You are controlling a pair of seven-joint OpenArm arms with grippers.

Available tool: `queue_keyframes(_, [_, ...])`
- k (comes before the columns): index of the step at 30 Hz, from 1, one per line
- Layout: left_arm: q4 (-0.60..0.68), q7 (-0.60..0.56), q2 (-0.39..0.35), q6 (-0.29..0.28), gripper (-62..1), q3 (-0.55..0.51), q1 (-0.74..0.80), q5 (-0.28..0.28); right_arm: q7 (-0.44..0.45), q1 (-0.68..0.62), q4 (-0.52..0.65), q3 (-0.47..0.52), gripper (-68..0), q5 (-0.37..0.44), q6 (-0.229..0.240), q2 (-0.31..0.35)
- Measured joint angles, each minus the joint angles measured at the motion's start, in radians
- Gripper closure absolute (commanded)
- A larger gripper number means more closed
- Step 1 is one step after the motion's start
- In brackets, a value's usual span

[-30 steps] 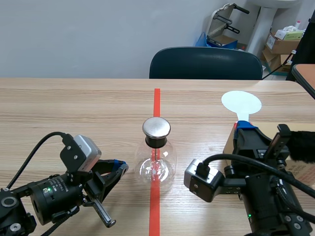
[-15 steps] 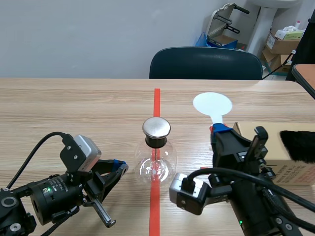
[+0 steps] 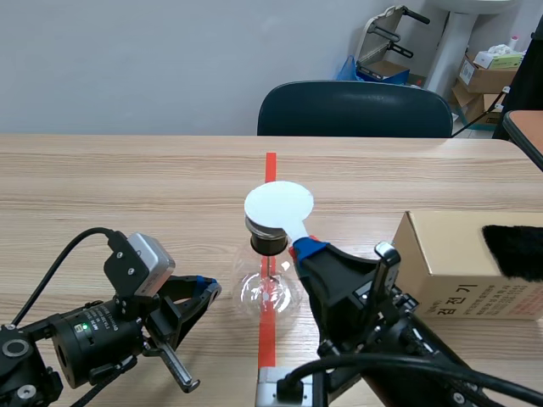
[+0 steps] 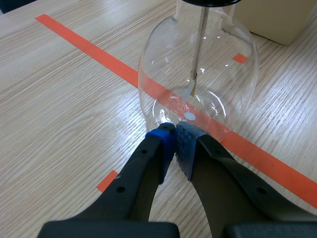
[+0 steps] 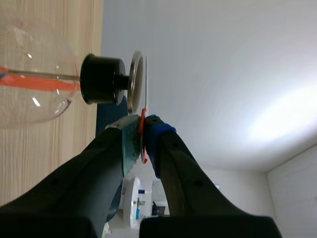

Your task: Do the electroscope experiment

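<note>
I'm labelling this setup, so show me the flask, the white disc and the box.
flask (image 3: pixel 253 292), scene view, on the glass bulb.
white disc (image 3: pixel 278 206), scene view, on the disc's middle.
box (image 3: pixel 475 288), scene view, on its front face.

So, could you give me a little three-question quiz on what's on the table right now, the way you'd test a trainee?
1. True or false: the right gripper is shut on the handle of the white disc.
2. The disc is held at which part of the glass flask? A) its metal cap B) its base C) its side
3. Fill in: the left gripper, beside the flask, is shut on ____.
Key: 1 true; 2 A; 3 nothing.
</note>
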Motion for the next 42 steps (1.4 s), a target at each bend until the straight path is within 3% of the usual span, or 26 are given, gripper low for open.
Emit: queue_keyframes(42, [0.0, 0.003, 0.006, 0.0, -4.1, 0.0, 0.0, 0.0, 0.028, 0.0, 0.0, 0.0, -2.0, 0.0, 0.0, 0.005])
